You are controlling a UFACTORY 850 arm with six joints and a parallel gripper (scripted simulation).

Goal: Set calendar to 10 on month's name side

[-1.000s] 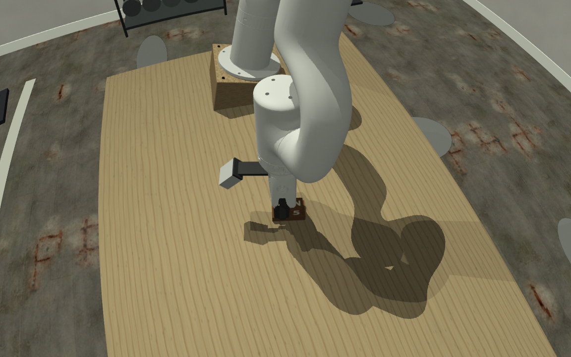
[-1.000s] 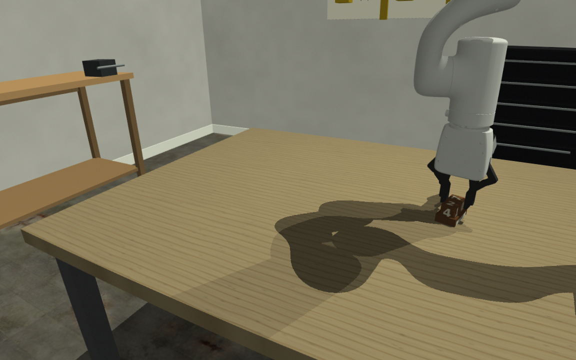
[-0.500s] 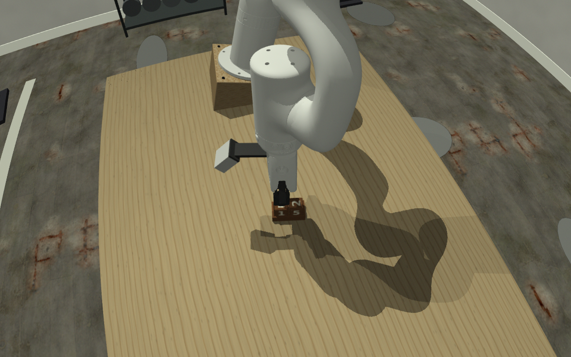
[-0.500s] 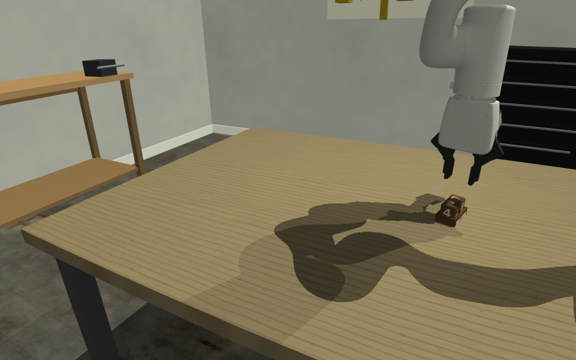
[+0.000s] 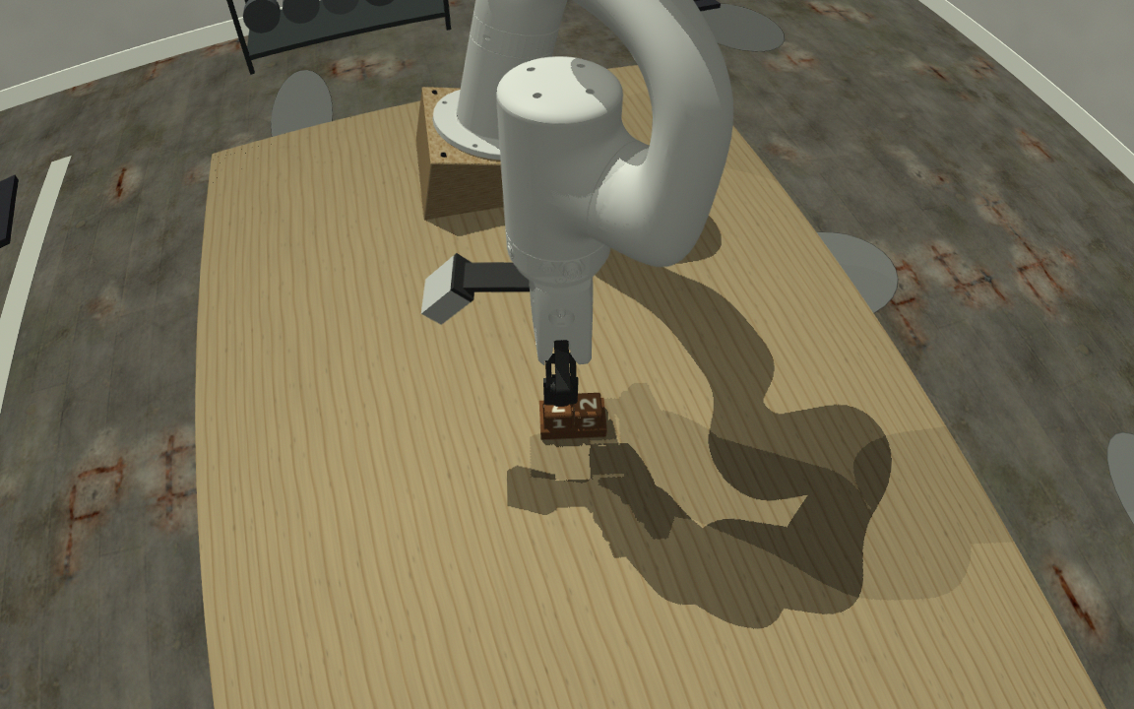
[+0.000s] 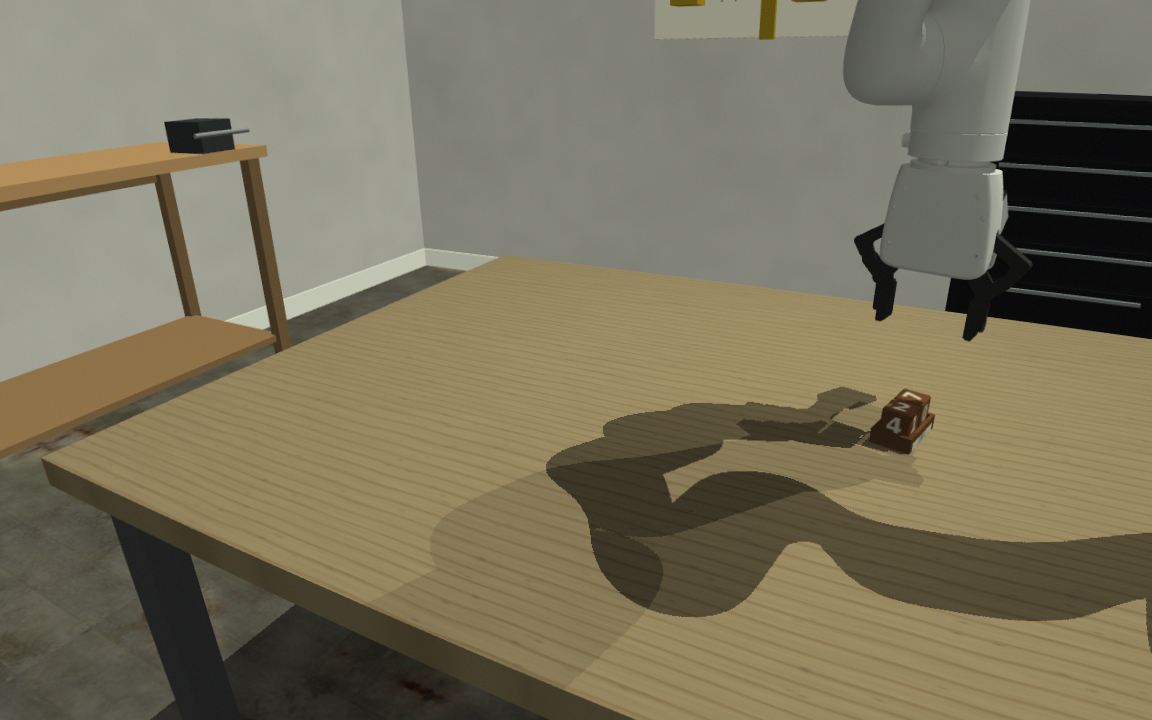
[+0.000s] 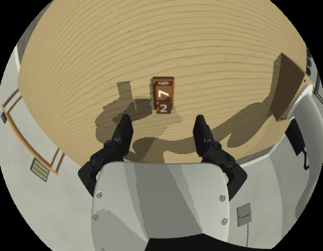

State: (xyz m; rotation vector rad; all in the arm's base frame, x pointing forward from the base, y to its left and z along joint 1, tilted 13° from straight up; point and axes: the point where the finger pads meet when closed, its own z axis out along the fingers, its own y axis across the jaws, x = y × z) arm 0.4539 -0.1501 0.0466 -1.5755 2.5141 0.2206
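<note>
My gripper (image 5: 560, 389) (image 6: 926, 327) (image 7: 162, 123) is open and empty, above the calendar and clear of it. The brown tray (image 6: 890, 441) (image 7: 163, 78) rests flat on the table. Two brown cubes appear to sit level and side by side in it. One cube (image 5: 558, 422) (image 7: 163, 93) shows 1 toward the top camera, 7 on top and 6 on its end. The other cube (image 5: 589, 421) (image 6: 893, 425) (image 7: 163, 108) shows 5 toward the top camera, 2 on top and 4 on its end. The robot side, with white lettering, shows steeply in the exterior view; its digits look like 1 and 0.
The arm's wooden base block (image 5: 463, 189) (image 7: 287, 87) stands at the back of the table (image 5: 333, 529) (image 6: 437, 358). The camera housing (image 5: 447, 289) sticks out beside the wrist. A wooden shelf (image 6: 97, 179) and a black drawer cabinet (image 6: 1090, 232) stand beyond the table.
</note>
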